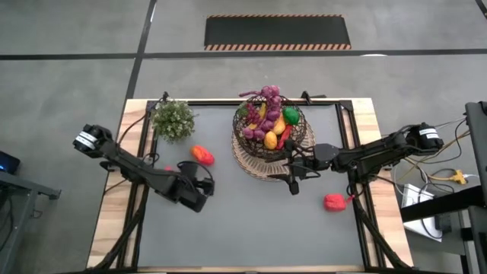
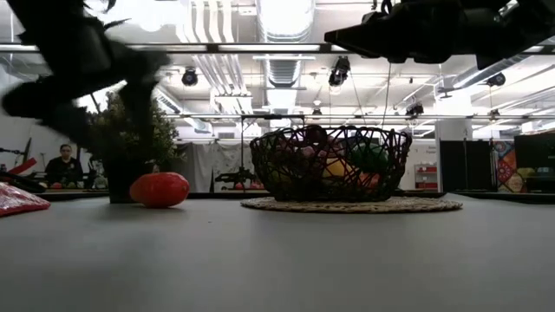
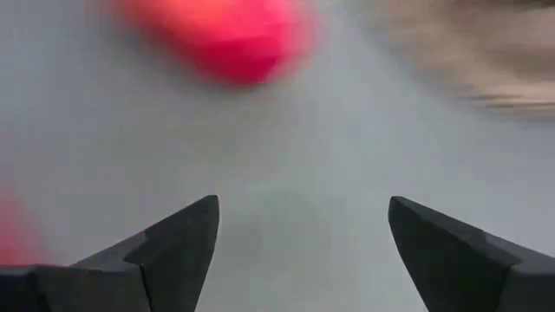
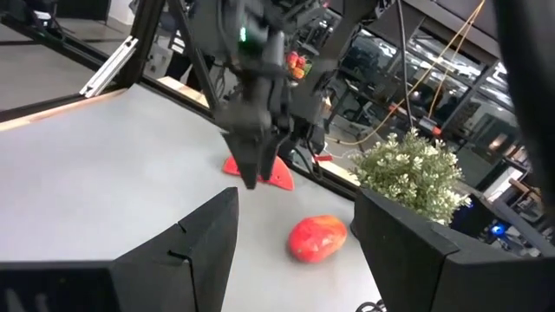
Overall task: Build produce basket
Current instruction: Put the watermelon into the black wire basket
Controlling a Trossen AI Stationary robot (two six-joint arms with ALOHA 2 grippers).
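Two tools empty, fingers apart: left tool (image 1: 204, 185) near mango (image 1: 202, 155), right tool (image 1: 293, 183) beside basket (image 1: 272, 133). Risk: rounded mango rolling away under off-centre pinch.

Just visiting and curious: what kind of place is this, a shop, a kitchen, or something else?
Probably a robotics lab or workshop. The low view shows exposed ceiling ducts and a person at a desk, and the floor has hazard-striped matting.

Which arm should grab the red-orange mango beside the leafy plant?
Left. The left hand is open, just short of the mango; the right hand hangs across the table by the basket.
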